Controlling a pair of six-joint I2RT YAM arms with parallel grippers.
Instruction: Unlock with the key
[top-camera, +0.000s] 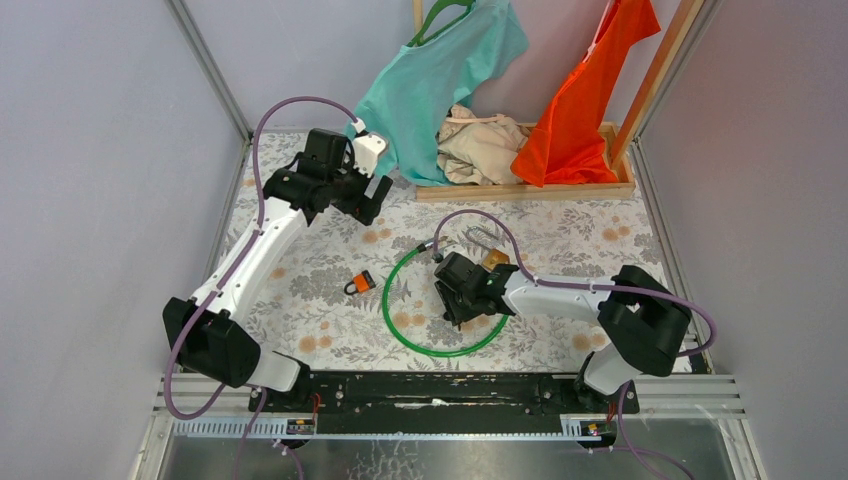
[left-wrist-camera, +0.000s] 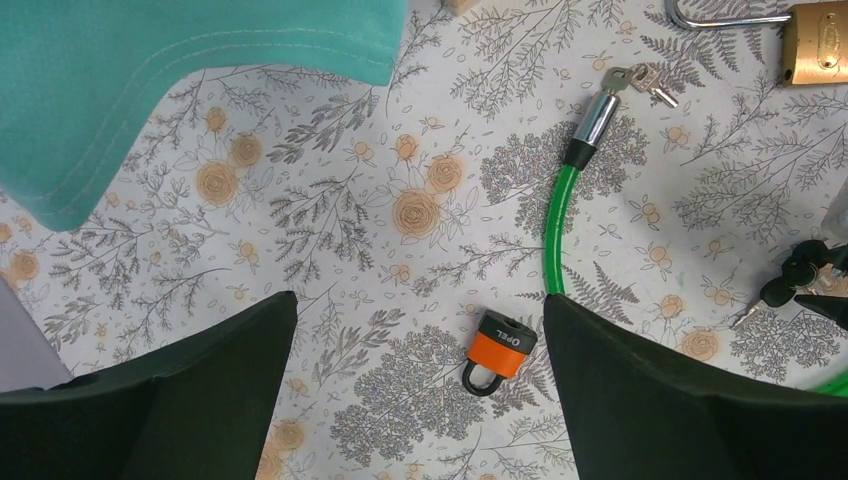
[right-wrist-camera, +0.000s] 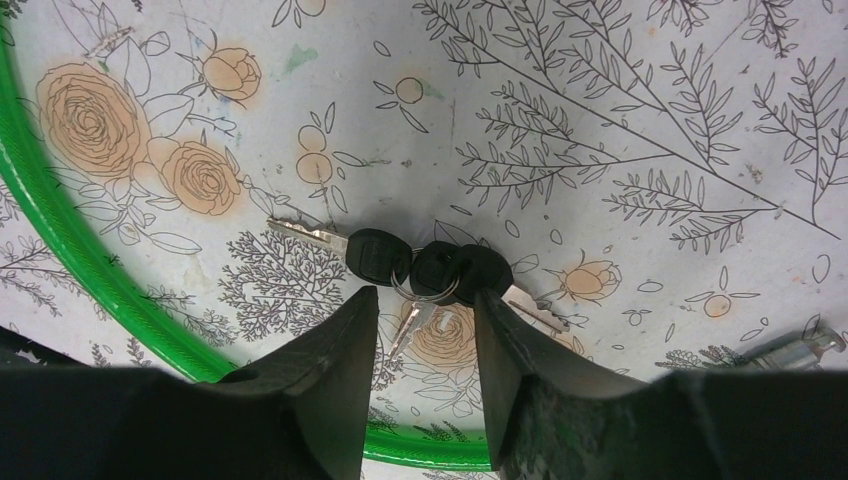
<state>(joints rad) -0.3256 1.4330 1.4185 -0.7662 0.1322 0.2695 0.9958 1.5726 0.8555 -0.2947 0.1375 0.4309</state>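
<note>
Three black-headed metal keys (right-wrist-camera: 430, 272) on one ring are being straddled by the right fingers (right-wrist-camera: 330, 370), which are being held partly apart with nothing clamped yet. The bunch is lying flat on the flowered table (right-wrist-camera: 620, 120), inside the looped green cable lock (right-wrist-camera: 60, 250). The grip is best centred on the black heads, so that one blade is left jutting free. The small orange padlock (left-wrist-camera: 497, 350) is lying just outside that loop, overlooked by the fully released left fingers (left-wrist-camera: 200, 400).
</note>
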